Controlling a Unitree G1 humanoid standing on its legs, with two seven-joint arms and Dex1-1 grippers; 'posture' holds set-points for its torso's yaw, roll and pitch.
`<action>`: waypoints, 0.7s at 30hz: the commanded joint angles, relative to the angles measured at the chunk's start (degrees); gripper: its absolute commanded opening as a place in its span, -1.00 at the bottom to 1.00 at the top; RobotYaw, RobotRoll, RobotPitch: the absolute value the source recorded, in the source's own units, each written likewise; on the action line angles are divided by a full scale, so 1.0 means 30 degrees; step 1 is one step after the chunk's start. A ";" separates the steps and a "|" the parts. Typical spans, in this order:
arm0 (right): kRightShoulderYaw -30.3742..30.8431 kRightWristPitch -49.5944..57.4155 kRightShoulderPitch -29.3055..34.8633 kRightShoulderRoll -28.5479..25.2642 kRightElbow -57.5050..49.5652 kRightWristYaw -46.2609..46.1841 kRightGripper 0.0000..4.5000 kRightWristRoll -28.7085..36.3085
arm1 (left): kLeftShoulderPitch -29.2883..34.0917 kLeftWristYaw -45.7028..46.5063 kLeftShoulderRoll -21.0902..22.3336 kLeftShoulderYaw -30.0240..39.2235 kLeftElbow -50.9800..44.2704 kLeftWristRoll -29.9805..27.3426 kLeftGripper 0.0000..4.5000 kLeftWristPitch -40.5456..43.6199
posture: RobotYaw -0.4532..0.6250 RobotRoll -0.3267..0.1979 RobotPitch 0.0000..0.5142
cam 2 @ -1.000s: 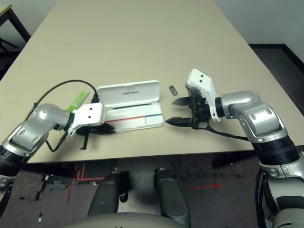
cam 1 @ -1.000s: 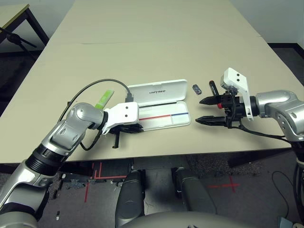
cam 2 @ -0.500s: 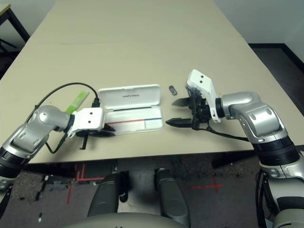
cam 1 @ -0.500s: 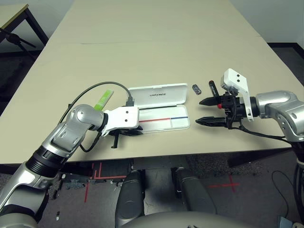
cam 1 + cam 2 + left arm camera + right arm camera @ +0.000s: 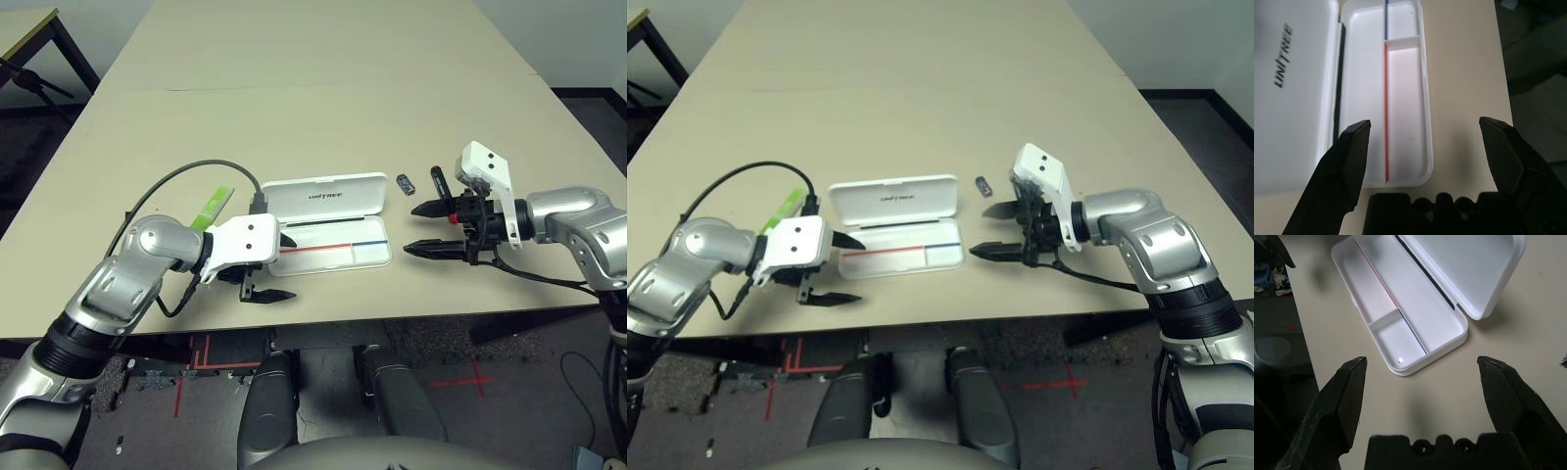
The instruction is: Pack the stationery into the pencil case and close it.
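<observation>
L gripper [image 5: 277,266] spread wide, empty, hovering at near-left end of pencil case [image 5: 333,223]. R gripper [image 5: 427,227] also spread, empty, just right of case. Case lying open at table centre near front edge, lid flat on far side, tray bare. Green highlighter [image 5: 215,205] left of case; marker [image 5: 438,180] + small clip [image 5: 404,182] far-right of it, on table [image 5: 313,88].

Pencil case [image 5: 1298,98], white, open: one line of dark capital lettering on the inner face of the lid [image 5: 328,195], reading "UNITREE" in the left wrist view. In the left head view the same lettering is small but readable. No other text, number, label or sign is legible on anything else.
</observation>
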 commanded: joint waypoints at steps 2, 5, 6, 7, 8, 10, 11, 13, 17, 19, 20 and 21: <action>-0.1338 0.0871 0.0347 -0.0419 -0.0503 -0.0290 1.00 0.0895 | 0.0097 -0.0091 0.0781 0.1494 -0.0527 -0.1022 0.99 0.0406 | -0.25 0.25 -0.45; -0.2354 0.1464 0.0498 -0.0817 -0.0439 -0.1019 1.00 0.1049 | 0.0041 -0.0015 0.0879 0.2249 -0.0925 -0.1782 0.99 0.0826 | -0.25 0.25 -0.47; -0.2669 0.1786 0.0546 -0.0992 -0.0423 -0.1314 1.00 0.1073 | -0.0043 0.0094 0.0840 0.2454 -0.1054 -0.2039 0.99 0.1052 | -0.25 0.25 -0.47; -0.2935 0.2066 0.0604 -0.1146 -0.0430 -0.1594 1.00 0.1093 | -0.0115 0.0184 0.0810 0.2612 -0.1165 -0.2254 0.99 0.1245 | -0.25 0.25 -0.47; -0.3187 0.2304 0.0658 -0.1299 -0.0368 -0.1863 1.00 0.1086 | -0.0205 0.0264 0.0723 0.2773 -0.1238 -0.2515 0.99 0.1388 | -0.26 0.25 -0.47; -0.3578 0.2776 0.0720 -0.1490 -0.0279 -0.2474 1.00 0.1041 | -0.0379 0.0415 0.0635 0.2924 -0.1317 -0.2874 0.99 0.1601 | -0.26 0.25 -0.47; -0.3706 0.3001 0.0749 -0.1552 -0.0306 -0.2737 1.00 0.1043 | -0.0435 0.0468 0.0595 0.2972 -0.1342 -0.3039 0.99 0.1643 | -0.26 0.25 -0.47; -0.4051 0.3358 0.0829 -0.1469 -0.0446 -0.3221 1.00 0.1192 | -0.0500 0.0546 0.0437 0.3115 -0.1398 -0.3431 0.99 0.1645 | -0.27 0.25 -0.47; -0.4447 0.4081 0.0952 -0.0986 -0.0888 -0.4979 1.00 0.0974 | -0.0656 0.0759 0.0221 0.3413 -0.1399 -0.4059 0.99 0.1765 | -0.28 0.25 -0.47; -0.4577 0.4316 0.0933 -0.0760 -0.0930 -0.5596 1.00 0.0994 | -0.0745 0.0866 0.0170 0.3420 -0.1358 -0.4179 0.99 0.1748 | -0.28 0.25 -0.46; -0.4625 0.4589 0.0874 -0.0642 -0.0919 -0.5975 1.00 0.0979 | -0.0781 0.0911 0.0169 0.3394 -0.1345 -0.4203 0.99 0.1754 | -0.28 0.25 -0.46; -0.4625 0.5228 0.0528 -0.0370 -0.0647 -0.6889 1.00 0.0722 | -0.0790 0.0936 0.0158 0.3382 -0.1337 -0.4229 0.99 0.1733 | -0.28 0.25 -0.46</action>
